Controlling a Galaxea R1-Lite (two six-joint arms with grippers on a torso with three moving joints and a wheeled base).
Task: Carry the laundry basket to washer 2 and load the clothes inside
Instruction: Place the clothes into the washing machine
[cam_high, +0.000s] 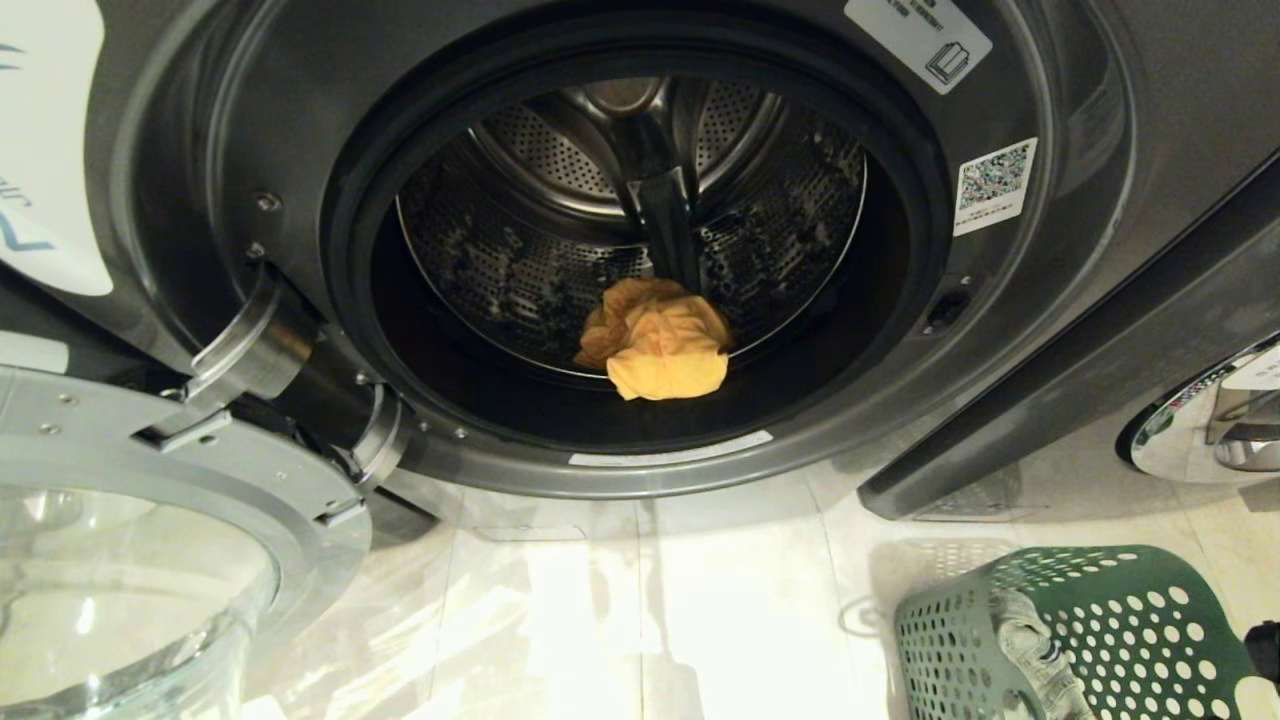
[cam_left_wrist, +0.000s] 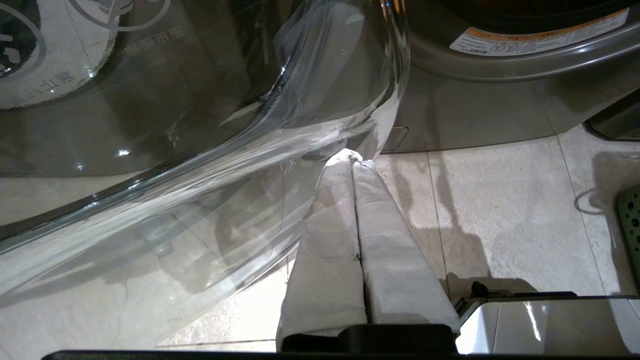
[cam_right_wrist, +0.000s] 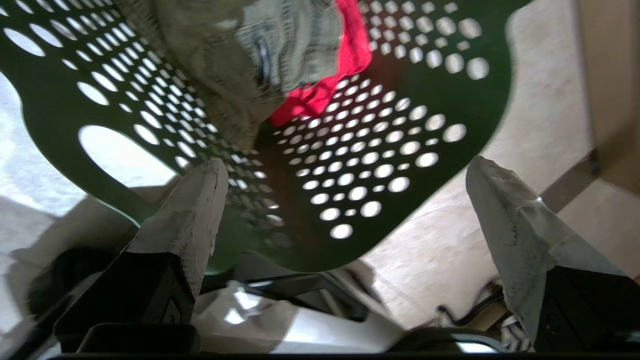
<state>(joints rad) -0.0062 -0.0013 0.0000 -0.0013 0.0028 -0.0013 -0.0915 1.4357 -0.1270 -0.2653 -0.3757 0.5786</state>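
Note:
Washer 2 (cam_high: 1000, 380) stands right in front with its round door swung open to the left; its numeral label is cut off at the picture's edge. An orange garment (cam_high: 655, 340) lies at the front of the steel drum (cam_high: 540, 190). The dark green laundry basket (cam_high: 1130, 610) sits on the floor at lower right, holding a grey patterned garment (cam_high: 1035, 650). In the right wrist view my right gripper (cam_right_wrist: 345, 167) is open and empty, close above the basket's perforated wall (cam_right_wrist: 380, 150), with the grey garment (cam_right_wrist: 260, 55) and a red one (cam_right_wrist: 345, 65) beyond. My left gripper (cam_left_wrist: 352, 157) is shut and empty, low beside the door glass (cam_left_wrist: 200, 150).
The open door's glass bowl (cam_high: 120, 580) and metal hinge (cam_high: 250, 350) jut out at lower left. A neighbouring washer's chrome door rim (cam_high: 1210, 420) shows at the right. Pale floor tiles (cam_high: 650, 600) lie between door and basket.

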